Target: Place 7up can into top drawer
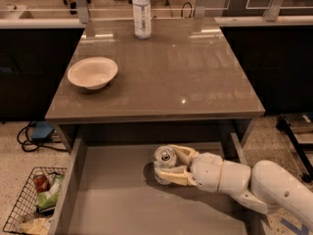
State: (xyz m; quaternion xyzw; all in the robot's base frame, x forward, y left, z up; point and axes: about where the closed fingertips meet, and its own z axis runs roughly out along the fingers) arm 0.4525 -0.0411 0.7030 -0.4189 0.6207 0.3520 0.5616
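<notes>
The 7up can (pixel 164 162) is silvery with a pull-tab top and stands upright inside the open top drawer (pixel 112 199), near its back middle. My gripper (pixel 167 166) reaches in from the right, its cream fingers (pixel 182 153) closed around the can's sides. The can's base is at or just above the drawer's flat grey-brown bottom; I cannot tell if it touches. The white arm runs off to the lower right.
On the tabletop (pixel 161 77) above the drawer sit a white bowl (pixel 92 72) at the left and a clear plastic bottle (pixel 142 12) at the back. A wire basket (pixel 34 202) with litter stands on the floor at the lower left.
</notes>
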